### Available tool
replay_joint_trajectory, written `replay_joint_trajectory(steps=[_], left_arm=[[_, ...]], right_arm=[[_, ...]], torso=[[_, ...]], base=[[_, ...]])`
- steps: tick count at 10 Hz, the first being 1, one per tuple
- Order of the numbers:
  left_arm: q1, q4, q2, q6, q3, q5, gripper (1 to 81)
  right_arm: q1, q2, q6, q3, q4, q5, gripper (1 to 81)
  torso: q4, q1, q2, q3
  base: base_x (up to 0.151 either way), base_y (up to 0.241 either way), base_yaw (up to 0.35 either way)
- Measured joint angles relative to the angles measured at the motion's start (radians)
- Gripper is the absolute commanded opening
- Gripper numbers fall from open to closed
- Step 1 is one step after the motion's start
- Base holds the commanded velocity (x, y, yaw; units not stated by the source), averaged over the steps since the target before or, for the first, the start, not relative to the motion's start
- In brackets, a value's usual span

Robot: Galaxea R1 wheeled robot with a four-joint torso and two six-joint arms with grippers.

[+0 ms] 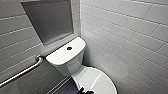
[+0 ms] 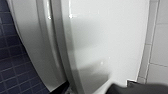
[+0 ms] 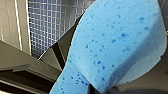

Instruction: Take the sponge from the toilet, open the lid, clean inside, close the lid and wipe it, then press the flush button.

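Clearly, the right pincer (image 3: 100, 91) gripped the blue sponge (image 3: 112, 42); the closed lid (image 2: 105, 37) lay beside the left pincer (image 2: 125, 88), grip unclear.

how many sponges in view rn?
1. The sponge is close up in the right wrist view, with the blue tiled floor behind it. Another could be hidden behind the toilet.

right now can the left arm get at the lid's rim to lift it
Probably yes: the left gripper sits right beside the rim of the closed lid, and nothing seems to lie between them.
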Motion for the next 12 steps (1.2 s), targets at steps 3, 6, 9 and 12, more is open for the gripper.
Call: replay_joint_trajectory(steps=[3, 6, 9, 12], left_arm=[[-0.013, 0.0, -0.029, -0.034, 0.053, 0.028, 81.1], [-0.015, 0.0, -0.042, -0.048, 0.075, 0.026, 81.1], [-0.025, 0.0, -0.11, -0.075, 0.192, 0.018, 81.1], [-0.027, 0.0, -0.188, -0.104, 0.32, -0.029, 81.1]], right_arm=[[0.0, 0.0, 0.0, 0.001, 0.0, 0.003, 1.0], [0.0, 0.008, 0.0, 0.001, 0.001, 0.01, 1.0], [0.0, 0.011, 0.0, 0.0, 0.002, 0.016, 1.0], [0.0, 0.017, 0.0, -0.001, 0.003, 0.016, 1.0]], torso=[[0.0, 0.0, 0.0, -0.001], [0.0, 0.0, 0.0, -0.001], [0.0, 0.0, 0.0, -0.001], [0.0, 0.0, 0.0, -0.001]], base=[[0.0, 0.0, 0.0], [0.0, 0.0, 0.0], [0.0, 0.0, 0.0], [0.0, 0.0, 0.0]])
